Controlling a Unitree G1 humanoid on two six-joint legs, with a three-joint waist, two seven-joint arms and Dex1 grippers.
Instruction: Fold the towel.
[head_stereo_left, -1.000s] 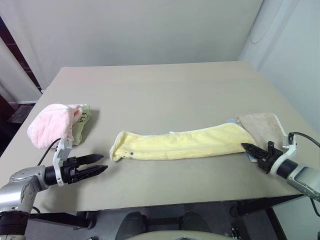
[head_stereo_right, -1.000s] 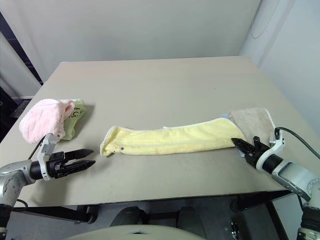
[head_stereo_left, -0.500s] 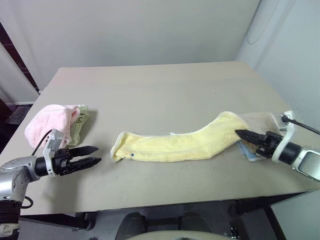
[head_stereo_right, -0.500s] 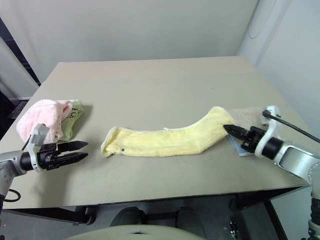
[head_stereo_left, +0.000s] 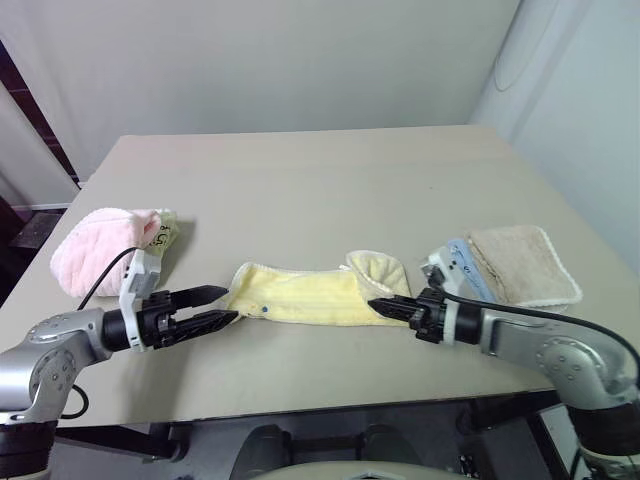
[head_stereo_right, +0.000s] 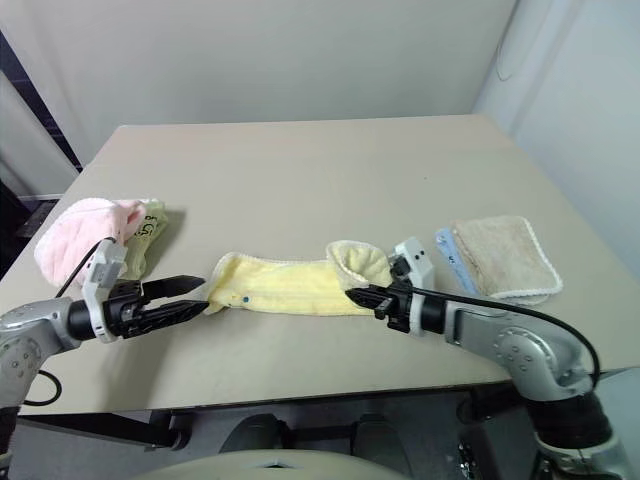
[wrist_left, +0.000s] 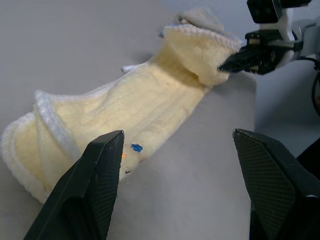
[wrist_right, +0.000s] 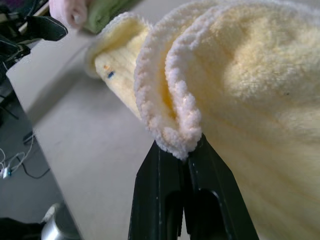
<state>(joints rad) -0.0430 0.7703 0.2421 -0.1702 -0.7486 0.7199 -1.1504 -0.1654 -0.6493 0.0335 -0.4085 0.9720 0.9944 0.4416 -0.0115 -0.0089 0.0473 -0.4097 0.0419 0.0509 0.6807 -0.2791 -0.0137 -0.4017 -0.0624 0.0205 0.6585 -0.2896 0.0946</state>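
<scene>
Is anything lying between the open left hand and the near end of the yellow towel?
Nothing visible: the left fingertips are at the near end of the towel, whose far end the right hand pinches.

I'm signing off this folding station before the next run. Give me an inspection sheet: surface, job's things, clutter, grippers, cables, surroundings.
Surface: beige table, flat.
Job's things: pale yellow terry towel lies lengthwise, its right end lifted and curled over.
Clutter: pink fluffy cloth on a green cloth at the left; beige towel on a pale blue cloth at the right.
Grippers: right gripper shut on the towel's hem; left gripper open, at the towel's left end.
Cables: black cable at the left wrist; another along the right forearm.
Surroundings: pale walls behind the table.
</scene>
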